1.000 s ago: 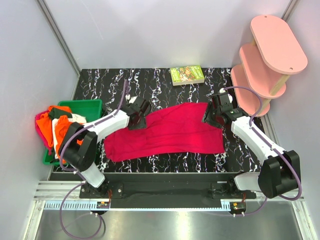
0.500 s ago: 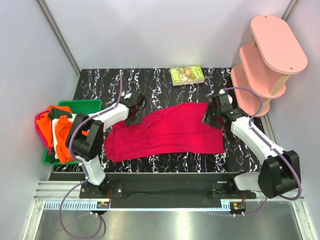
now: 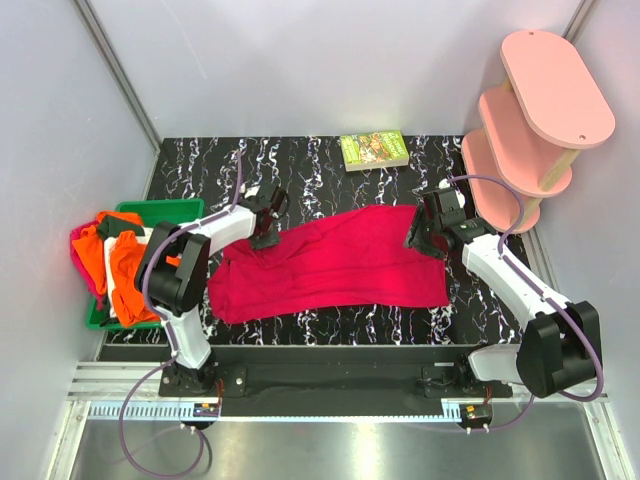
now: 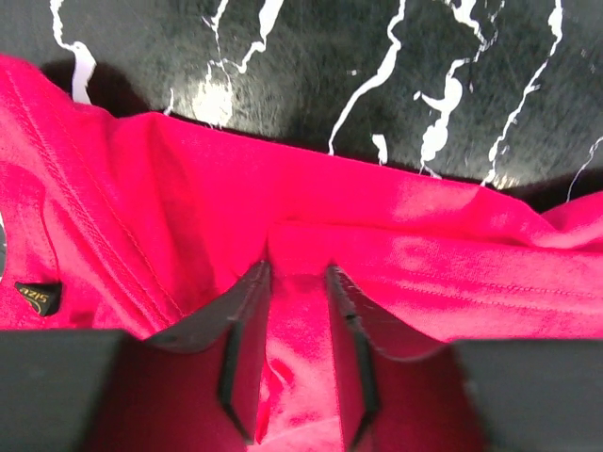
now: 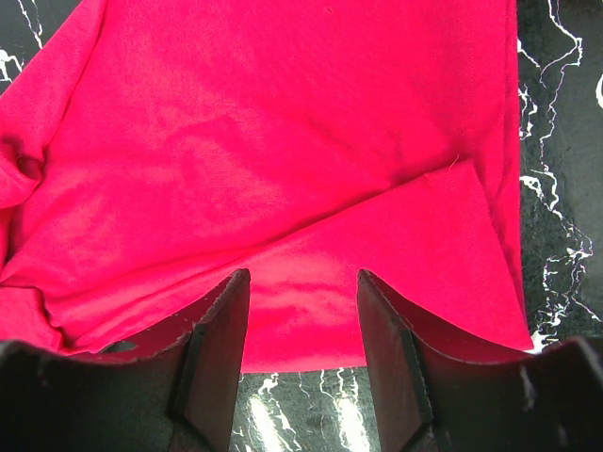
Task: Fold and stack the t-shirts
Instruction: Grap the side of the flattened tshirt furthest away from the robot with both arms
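Note:
A crimson-red t-shirt [image 3: 330, 265] lies spread across the black marbled table [image 3: 320, 170]. My left gripper [image 3: 267, 226] is down on the shirt's far left corner. In the left wrist view the left gripper [image 4: 297, 268] has its jaws a narrow gap apart, with a raised ridge of red cloth [image 4: 301, 320] between them. My right gripper [image 3: 424, 232] is at the shirt's far right corner. In the right wrist view the right gripper [image 5: 302, 275] stands open over the shirt's hem [image 5: 311, 348], with its fingers on either side of flat cloth.
A green bin [image 3: 190, 207] at the left edge holds a heap of orange, white and pink shirts [image 3: 125, 262]. A small green-covered book [image 3: 374, 150] lies at the back. A pink tiered shelf [image 3: 545, 100] stands at the back right.
My left gripper has dropped onto the shirt's far left corner and its jaws have narrowed round a ridge of cloth. The right arm has not moved.

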{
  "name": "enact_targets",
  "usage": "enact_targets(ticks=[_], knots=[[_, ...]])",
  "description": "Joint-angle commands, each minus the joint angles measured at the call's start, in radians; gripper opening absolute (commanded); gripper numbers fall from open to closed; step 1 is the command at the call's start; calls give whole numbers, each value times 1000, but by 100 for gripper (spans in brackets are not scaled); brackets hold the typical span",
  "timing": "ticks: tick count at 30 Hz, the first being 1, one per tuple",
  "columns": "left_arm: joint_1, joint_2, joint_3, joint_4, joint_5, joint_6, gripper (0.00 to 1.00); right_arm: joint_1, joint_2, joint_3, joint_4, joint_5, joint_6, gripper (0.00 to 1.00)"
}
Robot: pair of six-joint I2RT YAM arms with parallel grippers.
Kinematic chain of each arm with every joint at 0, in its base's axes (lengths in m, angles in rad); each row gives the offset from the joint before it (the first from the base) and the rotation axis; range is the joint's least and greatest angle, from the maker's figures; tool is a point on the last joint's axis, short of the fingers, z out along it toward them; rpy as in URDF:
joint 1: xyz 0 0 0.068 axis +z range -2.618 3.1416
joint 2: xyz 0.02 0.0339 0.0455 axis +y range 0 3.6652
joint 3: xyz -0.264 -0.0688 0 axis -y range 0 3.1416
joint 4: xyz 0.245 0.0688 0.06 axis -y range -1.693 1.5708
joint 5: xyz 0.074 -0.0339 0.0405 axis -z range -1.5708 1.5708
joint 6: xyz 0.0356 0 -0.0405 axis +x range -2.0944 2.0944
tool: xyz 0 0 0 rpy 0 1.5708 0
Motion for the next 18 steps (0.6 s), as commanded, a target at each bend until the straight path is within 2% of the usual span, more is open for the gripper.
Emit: enact_targets(ticks=[1, 2, 3, 6, 8, 9, 14, 15, 18], knots=[[10, 2, 19, 39, -10, 5, 29, 7, -19, 4, 27, 4, -1, 57], [10, -2, 19, 39, -8, 5, 28, 6, -18, 6, 29, 4, 0, 57], [10, -5, 19, 40, -8, 5, 21, 7, -13, 7, 27, 5, 0, 57], [11, -4, 22, 43, -10, 10, 15, 7, -7, 10, 29, 4, -1, 57], [11, -2, 26, 43, -8, 11, 2, 7, -4, 13, 29, 2, -1, 57], [10, -2, 26, 45, -8, 11, 0, 6, -1, 15, 27, 2, -1, 57], [10, -41, 30, 46, -14, 14, 0, 7, -1, 24, 19, 27, -1, 58], [10, -48, 33, 46, -14, 19, 0, 4, 2, 32, 10, 78, 0, 59], [10, -73, 49, 45, -18, 40, 0, -67, 51, 93, -13, 124, -6, 63]])
